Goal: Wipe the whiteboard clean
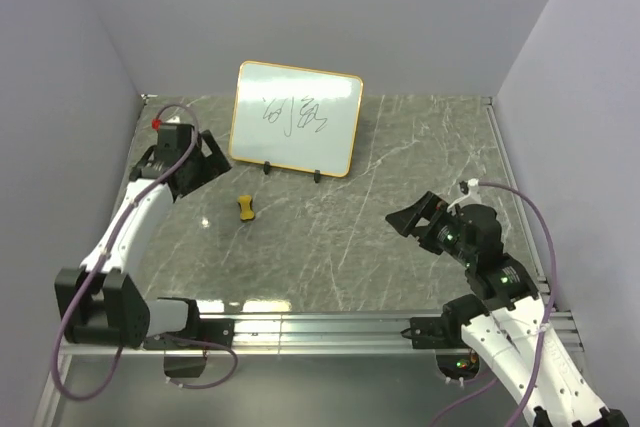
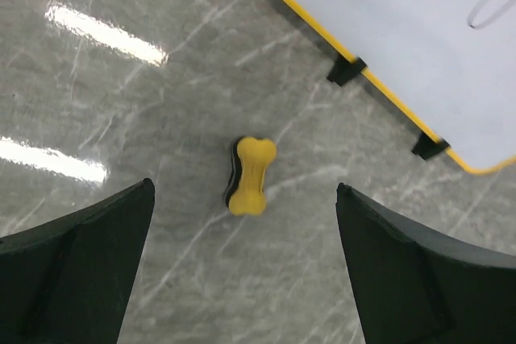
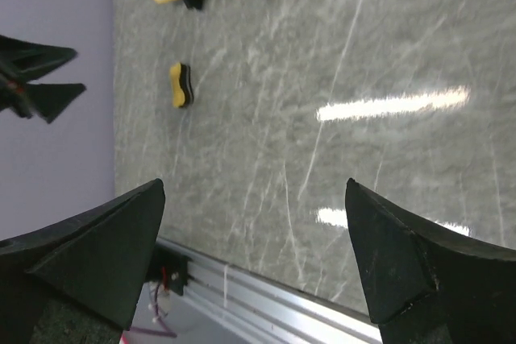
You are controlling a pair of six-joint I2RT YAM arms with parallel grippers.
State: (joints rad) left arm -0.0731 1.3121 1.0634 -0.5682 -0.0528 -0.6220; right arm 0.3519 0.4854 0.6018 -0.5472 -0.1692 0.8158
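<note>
The whiteboard [image 1: 296, 119], marked with black scribbles, stands on its black feet at the far middle of the tabletop [image 1: 400, 157]. The left hand [image 1: 214, 160], spread wide and holding nothing, is just beside the board's lower left corner, near a yellow eraser [image 1: 246, 208]. The right hand [image 1: 408, 211], also wide and holding nothing, is well apart from the board, nearer and to the right.

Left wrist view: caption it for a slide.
Open left claw aimed at the yellow eraser, scribbled whiteboard just beyond.

White arm links [image 1: 135, 222], black joints [image 1: 472, 234], purple cables [image 1: 546, 247], black wedge tool fingers [image 2: 72, 271].
</note>
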